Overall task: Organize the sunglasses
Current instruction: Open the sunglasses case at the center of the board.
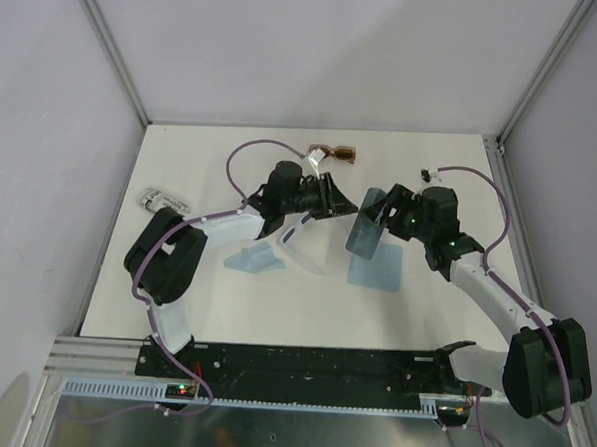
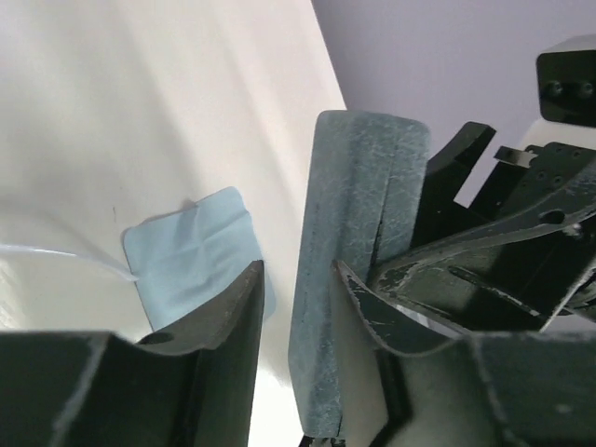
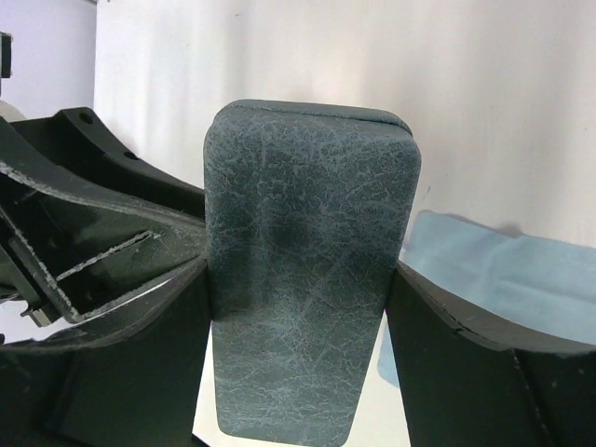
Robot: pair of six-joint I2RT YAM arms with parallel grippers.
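The brown-amber sunglasses [image 1: 333, 152] lie at the table's far edge, beyond both grippers. A pale elongated thing that I cannot identify lies under the left gripper. My right gripper [image 1: 381, 210] [image 3: 298, 279] is shut across the width of a grey-blue case [image 1: 363, 232] [image 3: 307, 242] and holds it upright above the table. My left gripper [image 1: 332, 200] [image 2: 298, 270] is open, its jaws straddling the edge of the same case [image 2: 358, 186]. The case rests against the right-hand finger [image 2: 410, 298], with a gap to the left one.
One light blue cloth [image 1: 376, 270] [image 2: 186, 251] [image 3: 503, 275] lies under the held case. Another cloth [image 1: 257, 259] lies in front of the left arm. A pale elongated thing lies beside it, under the left gripper; I cannot tell what it is.
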